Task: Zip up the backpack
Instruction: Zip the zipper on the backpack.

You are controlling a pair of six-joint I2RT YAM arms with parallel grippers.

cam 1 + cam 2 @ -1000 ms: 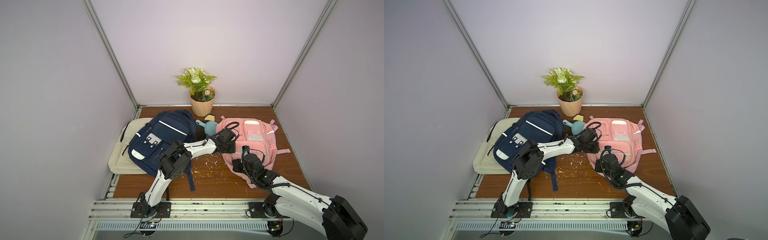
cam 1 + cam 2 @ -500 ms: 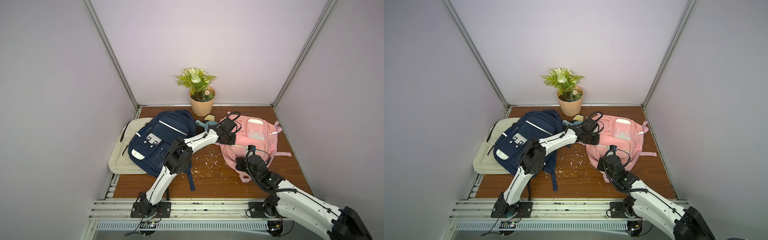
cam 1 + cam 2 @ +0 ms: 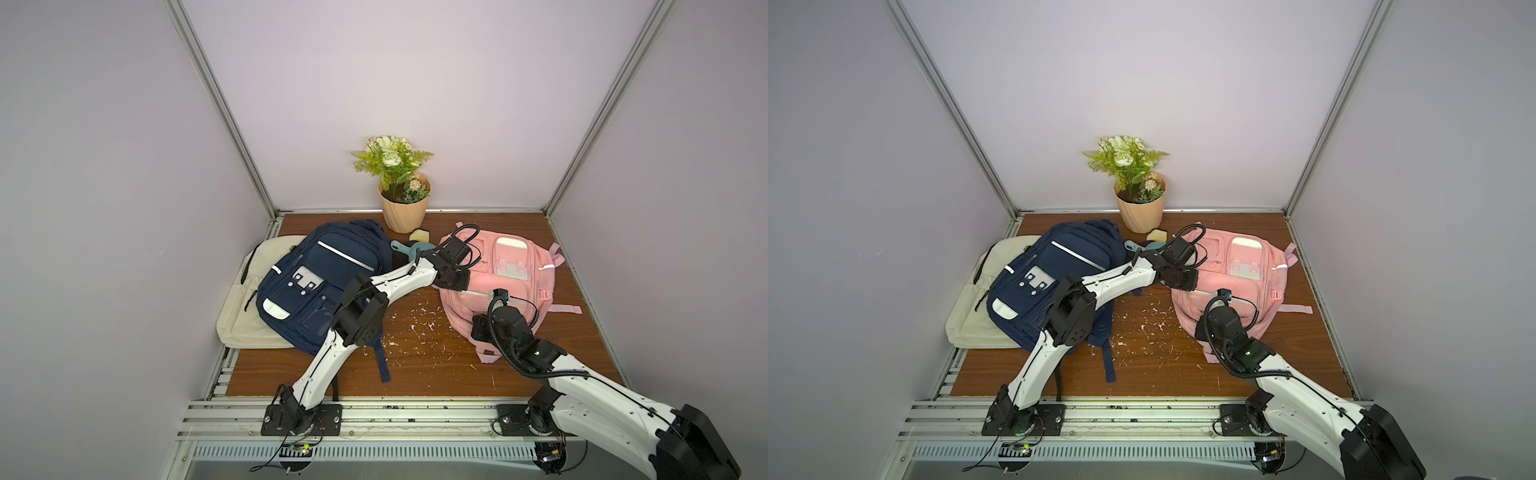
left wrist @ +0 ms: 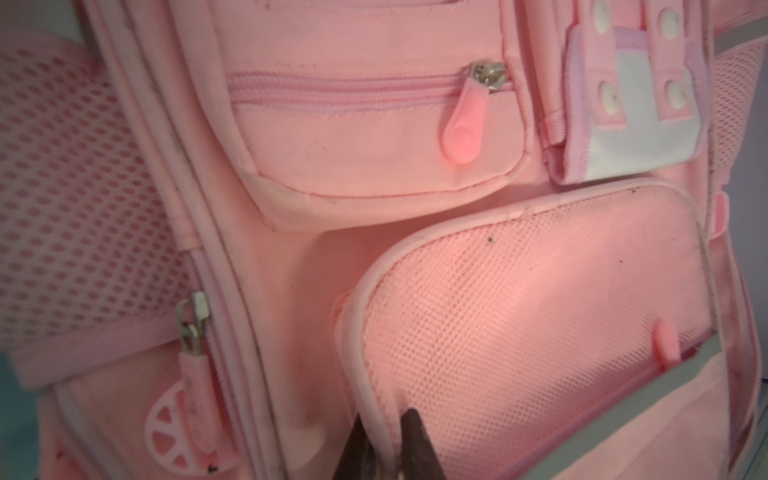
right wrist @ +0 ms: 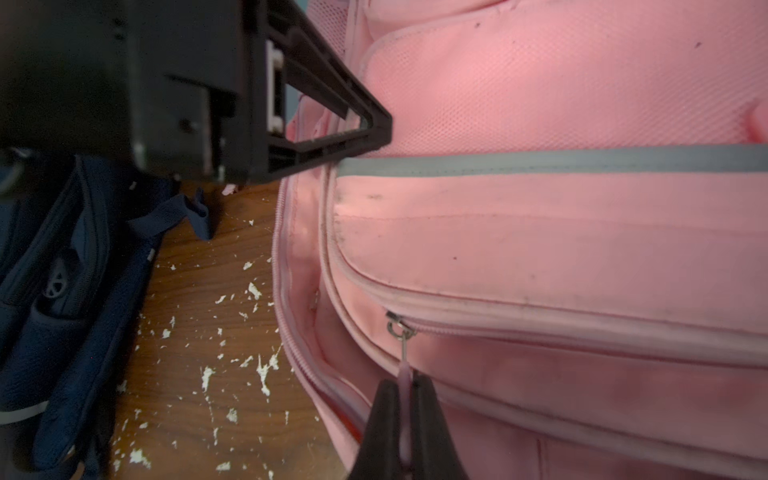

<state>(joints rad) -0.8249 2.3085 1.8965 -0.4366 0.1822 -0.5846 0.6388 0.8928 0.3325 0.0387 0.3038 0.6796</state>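
The pink backpack (image 3: 511,282) (image 3: 1237,274) lies face up on the right of the wooden table. My left gripper (image 4: 384,419) is at its left side (image 3: 455,282), with the jaws shut on the pale piped rim of a mesh pocket (image 4: 519,316). My right gripper (image 5: 405,380) is at the pack's near end, shut on the pink zipper pull (image 5: 403,370). The pull hangs from a metal slider (image 5: 398,328) at the end of a front-pocket zipper. A second slider (image 4: 195,328) shows on the side seam.
A navy backpack (image 3: 320,282) lies on a cream bag (image 3: 253,299) at the left, its strap trailing toward the front. A potted plant (image 3: 403,208) stands at the back wall with a teal item (image 3: 409,251) and a yellow item (image 3: 417,235) near it. White flecks (image 3: 415,328) dot the wood.
The pink backpack has shifted a little to the right and turned, with both grippers on it. The right gripper has stayed about where it was. The left gripper has moved slightly along the pack's left side.
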